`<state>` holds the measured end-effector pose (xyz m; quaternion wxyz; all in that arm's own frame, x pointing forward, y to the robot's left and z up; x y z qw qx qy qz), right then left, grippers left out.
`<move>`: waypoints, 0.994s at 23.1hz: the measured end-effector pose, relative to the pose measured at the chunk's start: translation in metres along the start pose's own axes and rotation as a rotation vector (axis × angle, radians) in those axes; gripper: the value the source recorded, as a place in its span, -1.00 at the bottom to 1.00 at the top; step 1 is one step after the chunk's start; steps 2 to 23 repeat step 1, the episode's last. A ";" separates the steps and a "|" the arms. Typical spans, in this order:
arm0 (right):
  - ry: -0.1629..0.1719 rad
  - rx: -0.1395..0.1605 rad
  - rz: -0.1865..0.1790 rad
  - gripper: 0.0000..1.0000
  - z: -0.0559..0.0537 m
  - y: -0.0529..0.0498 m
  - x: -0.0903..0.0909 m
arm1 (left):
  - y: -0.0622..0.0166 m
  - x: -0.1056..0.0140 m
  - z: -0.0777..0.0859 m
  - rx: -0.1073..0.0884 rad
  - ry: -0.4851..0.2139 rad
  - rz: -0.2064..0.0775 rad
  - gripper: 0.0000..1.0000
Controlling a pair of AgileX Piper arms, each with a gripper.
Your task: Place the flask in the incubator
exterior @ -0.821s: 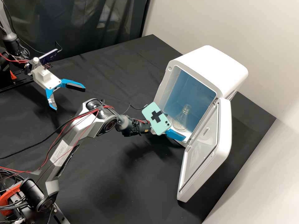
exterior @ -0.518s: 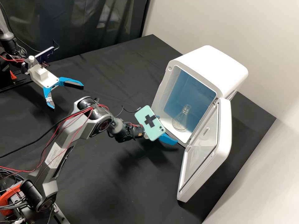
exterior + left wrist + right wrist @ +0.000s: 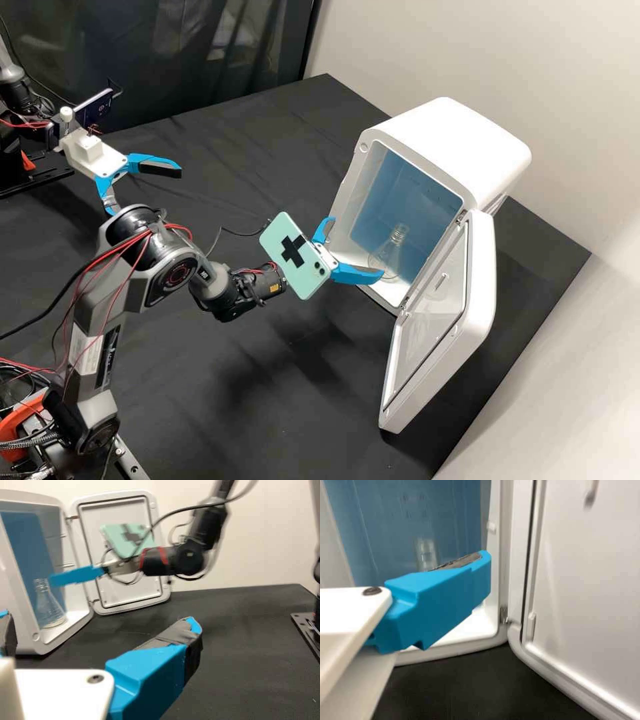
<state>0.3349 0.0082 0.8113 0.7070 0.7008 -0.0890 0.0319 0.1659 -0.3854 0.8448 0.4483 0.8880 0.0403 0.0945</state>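
Observation:
The clear glass flask (image 3: pixel 392 252) stands upright on the floor of the white incubator (image 3: pixel 453 137), against its blue inner wall. The incubator's door (image 3: pixel 443 313) hangs wide open. My right gripper (image 3: pixel 355 248) is open just outside the opening, apart from the flask, with nothing between its fingers. One of its fingers (image 3: pixel 440 595) shows in front of the flask's neck (image 3: pixel 425 555). My left gripper (image 3: pixel 143 189) is open and empty above the bench at the far left. From there I see the flask (image 3: pixel 48 606) and the right arm's blue finger (image 3: pixel 75 575).
The black bench (image 3: pixel 267 387) stretches in front of the incubator. A teal camera housing (image 3: pixel 293 257) sits on the right arm's wrist. Red cables run along that arm. A pale wall stands behind the incubator.
My right gripper has drawn back out of the incubator, away from the flask, and its elbow has folded back. The flask stays where it stood. The left gripper rose slightly.

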 end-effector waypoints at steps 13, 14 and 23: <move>0.008 0.002 0.011 1.00 -0.001 0.001 -0.001 | 0.0004 0.000 -0.001 -0.003 0.006 0.003 1.00; 0.008 0.002 0.011 1.00 -0.001 0.001 -0.001 | 0.0004 0.000 -0.001 -0.003 0.006 0.003 1.00; 0.008 0.002 0.011 1.00 -0.001 0.001 -0.001 | 0.0004 0.000 -0.001 -0.003 0.006 0.003 1.00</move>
